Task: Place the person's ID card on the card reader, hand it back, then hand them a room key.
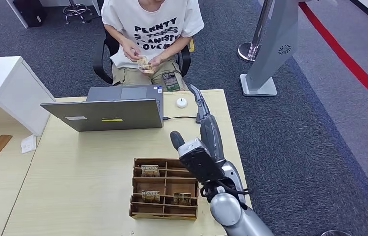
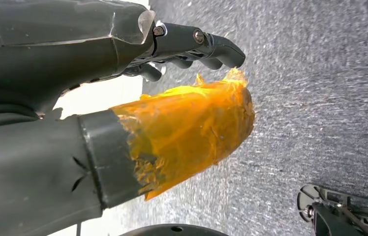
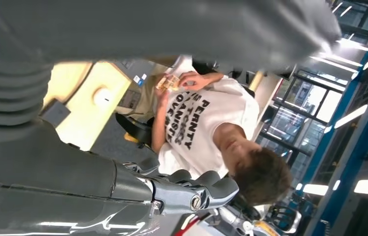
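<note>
Both person's hands (image 1: 140, 58) hold card (image 1: 144, 64), well beyond right hand's fingers (image 1: 198, 101).

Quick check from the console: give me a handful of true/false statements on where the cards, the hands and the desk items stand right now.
1. The seated person in the white printed T-shirt holds small yellowish cards in both hands. True.
2. The robot's right hand grips a card. False: it reaches out over the pale wooden table toward the person and holds nothing.
3. The grey laptop lies folded shut. False: it stands open, its lid's back toward the robot.
4. The brown wooden compartment tray has cards in several compartments. True.
5. The small white round device sits inside the tray. False: it sits on the table beside the laptop.
6. The left hand, its thumb wrapped in orange tape, holds nothing. True.
</note>
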